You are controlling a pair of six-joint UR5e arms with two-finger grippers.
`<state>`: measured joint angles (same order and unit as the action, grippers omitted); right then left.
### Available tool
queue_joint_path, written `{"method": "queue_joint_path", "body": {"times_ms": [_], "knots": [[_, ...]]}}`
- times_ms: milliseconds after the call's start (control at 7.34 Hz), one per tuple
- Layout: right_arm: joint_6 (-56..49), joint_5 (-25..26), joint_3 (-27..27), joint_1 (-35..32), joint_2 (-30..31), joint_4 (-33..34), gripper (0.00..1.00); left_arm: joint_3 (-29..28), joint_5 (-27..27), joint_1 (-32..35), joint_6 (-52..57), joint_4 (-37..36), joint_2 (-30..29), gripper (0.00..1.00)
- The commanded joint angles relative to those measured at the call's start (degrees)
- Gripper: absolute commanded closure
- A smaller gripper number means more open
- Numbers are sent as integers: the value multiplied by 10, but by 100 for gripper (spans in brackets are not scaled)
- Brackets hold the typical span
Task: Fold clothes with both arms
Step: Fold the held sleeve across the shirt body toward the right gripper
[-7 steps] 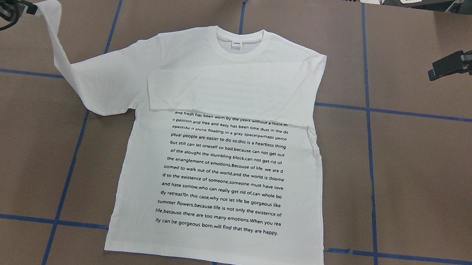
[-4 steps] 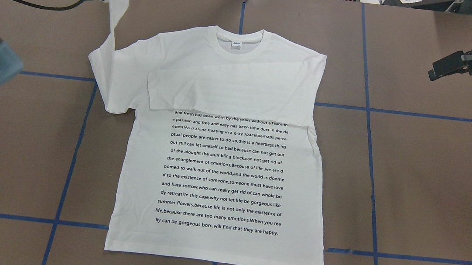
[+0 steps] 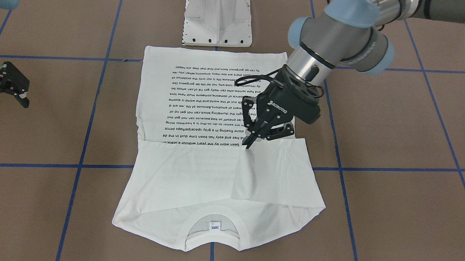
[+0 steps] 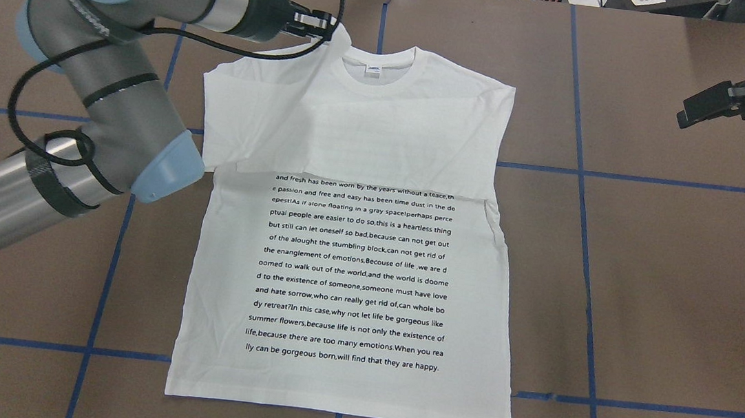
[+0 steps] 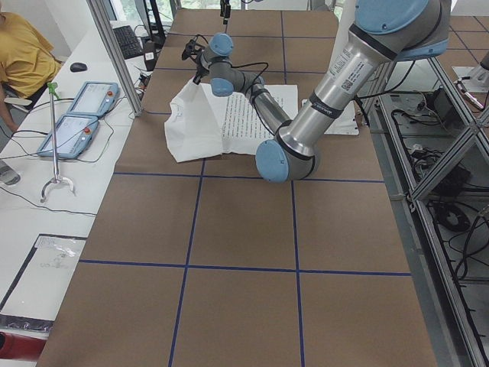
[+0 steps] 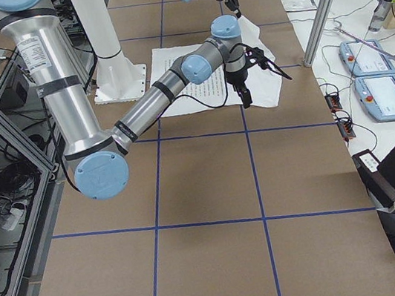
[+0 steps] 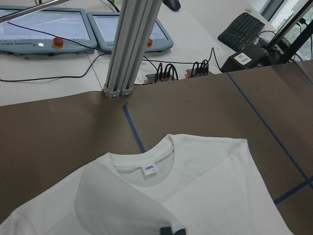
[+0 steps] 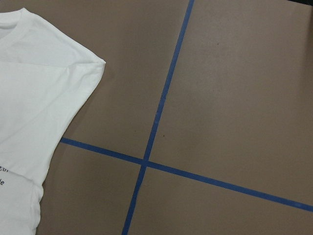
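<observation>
We judge sleeves nearly done: T-shirt [image 4: 351, 283] flat on the table [image 4: 647, 300], one sleeve [image 4: 413, 154] crossed below the collar [image 4: 380, 49]. Left gripper [image 3: 250, 143] pinches the other sleeve [image 3: 274, 171] beside the collar; right gripper [image 4: 697, 113], well apart, spread and empty. Body folds remain.

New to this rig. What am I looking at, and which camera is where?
Two robot arms at a brown table taped with a blue grid. Four fixed cameras: overhead from behind the robot, one facing it, one at each table end; plus one on each wrist. A white long-sleeved T-shirt lies flat, print up, one sleeve folded across the chest. The left hand is shut on the other sleeve, holding its cuff above the chest. The right hand hangs open off to the side, holding nothing.
</observation>
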<state>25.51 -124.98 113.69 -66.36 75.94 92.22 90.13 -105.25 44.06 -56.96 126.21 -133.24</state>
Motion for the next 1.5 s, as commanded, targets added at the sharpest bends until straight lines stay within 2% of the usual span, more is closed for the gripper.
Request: {"method": "queue_joint_path", "body": {"times_ms": [0,273,681,818,1090,1227,1363], "knots": [[4,0,0,-1,3,0,0,-51,63,-72,-19,-6,-56,100],[12,0,0,0,4,0,0,-91,105,-127,-21,-2,-76,100],[12,1,-2,0,3,0,0,-131,112,-162,-26,0,-116,100],[12,1,-7,0,3,-1,0,-142,114,-175,-35,36,-111,1],[12,2,-10,2,-7,-1,0,-131,131,-176,-30,34,-99,0],[24,3,-11,7,-17,-2,0,-97,130,-168,18,-11,-83,0],[62,16,-19,24,-46,-2,0,-40,94,-128,59,-78,-55,0]]}}
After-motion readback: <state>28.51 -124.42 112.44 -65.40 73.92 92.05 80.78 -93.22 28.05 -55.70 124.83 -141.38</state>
